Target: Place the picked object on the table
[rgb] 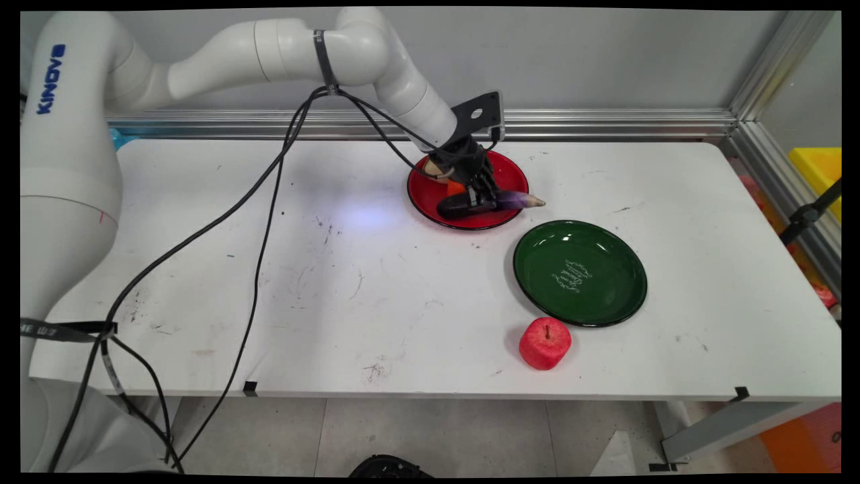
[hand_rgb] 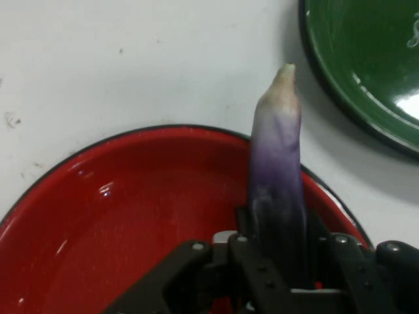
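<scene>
Fingers of the black two-finger gripper [rgb: 478, 195] are clamping a long purple eggplant [hand_rgb: 276, 190] over the round red plate [hand_rgb: 131, 216], its pale tip overhanging the rim.

The white tabletop [rgb: 376, 282] is scuffed and marked with dark smudges, and runs back to a metal rail along the wall. Three things lie directly on it. A red plate [rgb: 512, 176] sits toward the far side, near the middle. A green plate [rgb: 605, 265] with pale lettering at its centre lies nearer and to the right of the red one, close to it but apart. A red apple [rgb: 545, 343] stands stem up just beside the green plate's near-left rim, close to the tabletop's front edge. Black cables [rgb: 259, 269] hang across the left half.
</scene>
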`<action>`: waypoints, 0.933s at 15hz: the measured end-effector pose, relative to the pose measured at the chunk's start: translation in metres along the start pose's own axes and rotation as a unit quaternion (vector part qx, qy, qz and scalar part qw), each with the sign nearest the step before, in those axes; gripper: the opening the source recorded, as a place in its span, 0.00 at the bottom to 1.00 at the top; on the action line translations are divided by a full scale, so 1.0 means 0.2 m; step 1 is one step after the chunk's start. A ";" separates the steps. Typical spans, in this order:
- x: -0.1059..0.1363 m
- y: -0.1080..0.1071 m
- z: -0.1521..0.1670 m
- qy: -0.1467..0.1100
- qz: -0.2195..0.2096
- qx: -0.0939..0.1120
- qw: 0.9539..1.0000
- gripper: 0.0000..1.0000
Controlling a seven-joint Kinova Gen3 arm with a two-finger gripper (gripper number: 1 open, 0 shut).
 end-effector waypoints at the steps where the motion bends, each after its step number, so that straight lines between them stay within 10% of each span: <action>1: 0.01 0.01 -0.02 0.002 -0.001 0.001 1.000 0.00; 14: 0.08 0.40 -0.41 0.025 -0.019 0.003 1.000 0.00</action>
